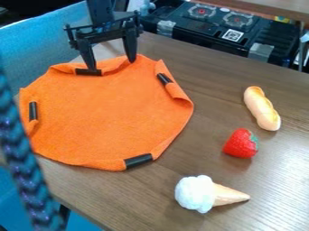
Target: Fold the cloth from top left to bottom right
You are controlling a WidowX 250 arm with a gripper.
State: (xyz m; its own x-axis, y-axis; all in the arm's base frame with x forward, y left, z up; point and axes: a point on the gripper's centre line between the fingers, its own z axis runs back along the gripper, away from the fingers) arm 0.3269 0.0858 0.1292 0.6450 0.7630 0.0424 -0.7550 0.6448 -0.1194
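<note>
Nearest the camera, a dark braided cord runs down the left side. Beyond it, toward the right, a toy ice cream cone lies on its side on the bench, then a strawberry, and farther off a bread roll. Left of these, apart from them, lies the orange cloth, spread out, its margins curled in several places with black strips showing at the rim.

At the cloth's far edge the gripper points down from the top of the view, jaws wide apart, one tip at a black strip, the other at the curled rim in the view; whether either presses the fabric I cannot tell. Closing on the cloth could bunch the rim or catch only a thin lip, which would slip out on lifting. The hold would also lie well along the top, so the fold might run straight down rather than diagonally. Pulling low could drag the whole cloth. Farthest back sits a black storage box.
</note>
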